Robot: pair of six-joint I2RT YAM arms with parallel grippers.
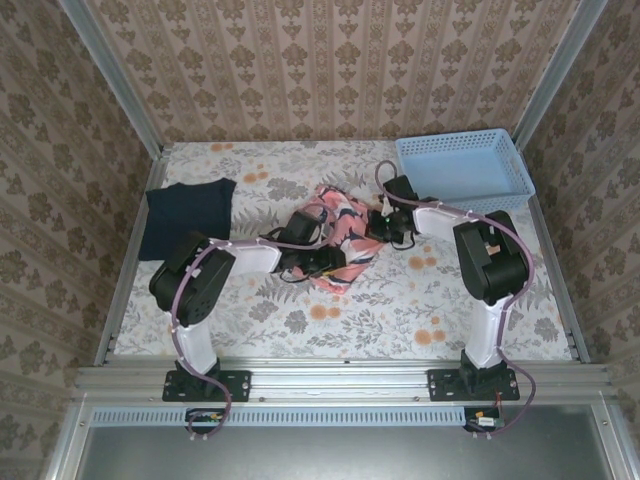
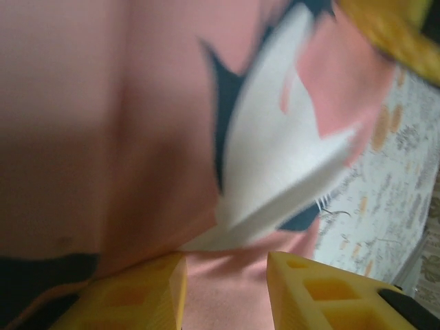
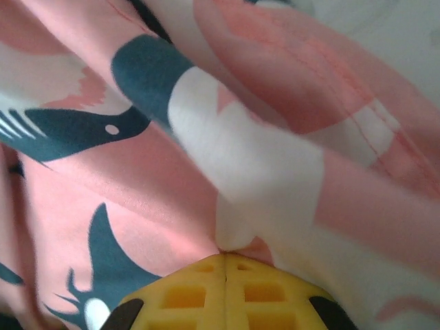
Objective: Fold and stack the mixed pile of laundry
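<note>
Pink garment [image 1: 338, 236] sits pinched in the closed right gripper [image 3: 225, 258]; the left gripper [image 2: 225, 268], jaws apart around cloth, should clamp before both spread it.

1. The pink garment [image 1: 335, 235], at both grippers' fingertips, is thin, smooth, matt printed cloth with a stitched seam.
2. The right gripper's fingers [image 3: 185, 299] and the left gripper's fingers [image 2: 316, 295] are matt yellow plastic with moulded square pockets.
3. The T-shirt [image 1: 187, 215], left of the left gripper, is dark matt cloth.
4. The basket [image 1: 465, 170], beyond the right gripper, is light blue plastic lattice.
</note>
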